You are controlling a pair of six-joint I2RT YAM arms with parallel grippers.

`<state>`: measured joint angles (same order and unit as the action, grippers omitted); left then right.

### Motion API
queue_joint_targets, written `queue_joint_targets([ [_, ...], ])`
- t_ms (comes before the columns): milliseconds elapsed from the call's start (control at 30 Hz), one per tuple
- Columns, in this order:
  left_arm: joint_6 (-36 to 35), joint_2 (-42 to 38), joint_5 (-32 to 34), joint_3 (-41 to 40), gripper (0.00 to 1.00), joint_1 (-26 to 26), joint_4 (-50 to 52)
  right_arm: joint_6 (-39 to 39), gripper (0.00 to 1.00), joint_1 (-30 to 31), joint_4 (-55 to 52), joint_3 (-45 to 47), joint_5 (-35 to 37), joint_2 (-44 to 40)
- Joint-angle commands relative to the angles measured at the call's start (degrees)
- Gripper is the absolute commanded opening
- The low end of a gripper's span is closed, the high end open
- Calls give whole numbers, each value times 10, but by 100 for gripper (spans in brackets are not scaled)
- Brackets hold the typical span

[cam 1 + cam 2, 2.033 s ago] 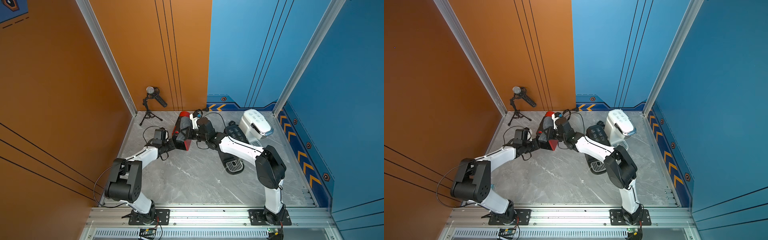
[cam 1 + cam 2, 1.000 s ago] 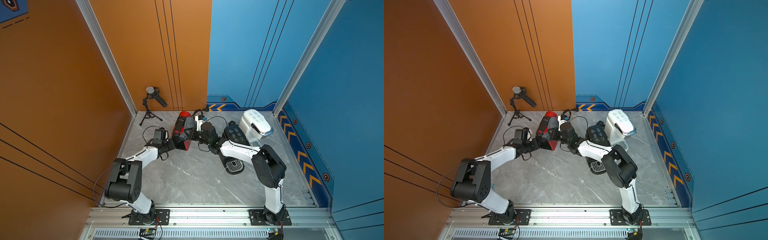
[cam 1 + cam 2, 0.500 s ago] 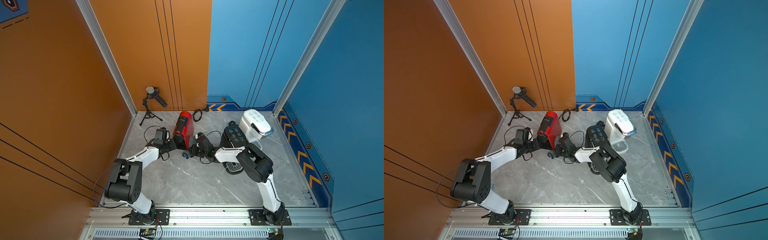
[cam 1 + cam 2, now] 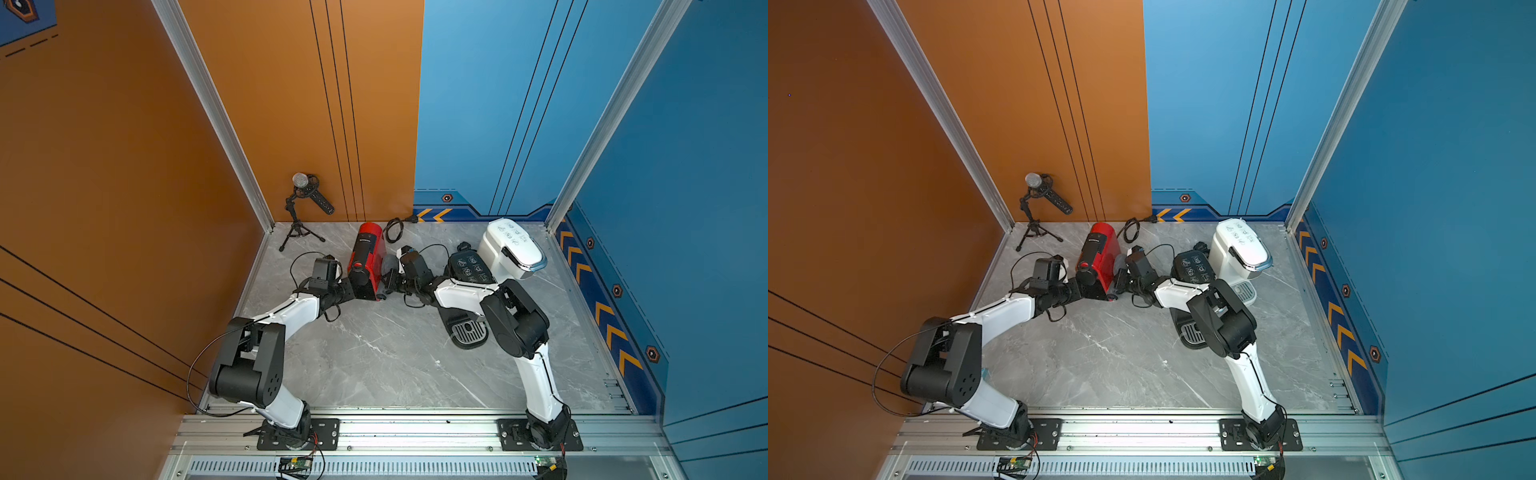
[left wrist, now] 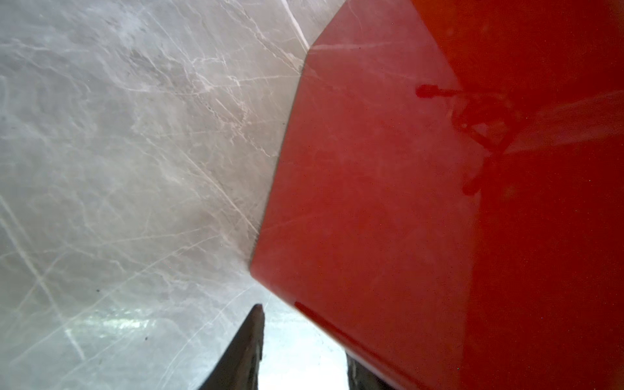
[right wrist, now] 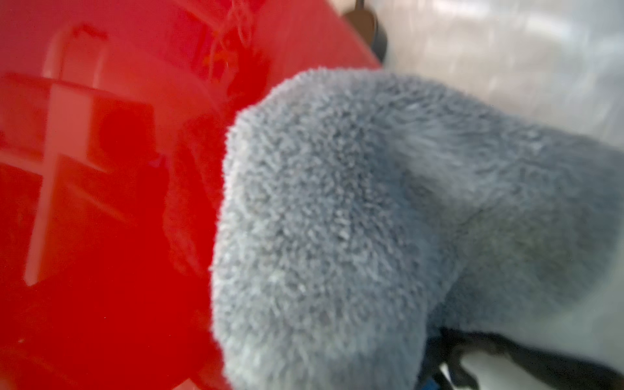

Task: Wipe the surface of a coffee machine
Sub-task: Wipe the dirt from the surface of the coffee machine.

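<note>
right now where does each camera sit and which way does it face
top views: high above the front rail, looking down on the grey marble table; left arm and right arm whole.
left wrist: low, facing the glossy red coffee machine; two dark fingertips show.
right wrist: faces the fluffy grey cloth beside that machine; own body barely shows.
shared: the red machine, in all views.

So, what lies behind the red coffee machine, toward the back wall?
A coiled black cable lies behind the red coffee machine, its plug near the wall. Where the cable enters the machine is covered by its body.
</note>
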<state>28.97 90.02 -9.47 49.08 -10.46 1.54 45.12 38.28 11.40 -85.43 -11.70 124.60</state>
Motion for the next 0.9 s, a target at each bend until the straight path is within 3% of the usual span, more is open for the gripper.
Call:
queue_joint_targets([
  [0, 1, -10, -22, 8, 40, -26, -62, -32, 2, -26, -34, -67, -29, -28],
  [300, 10, -6, -11, -6, 40, -59, -62, -70, 2, -41, -150, -245, -68, 42],
  [567, 18, -3, -10, -2, 40, -84, -65, -74, 2, -29, -174, -239, -44, 88],
  [867, 37, -2, -12, 5, 40, -128, -75, -115, 2, -30, -210, -237, -16, 29],
])
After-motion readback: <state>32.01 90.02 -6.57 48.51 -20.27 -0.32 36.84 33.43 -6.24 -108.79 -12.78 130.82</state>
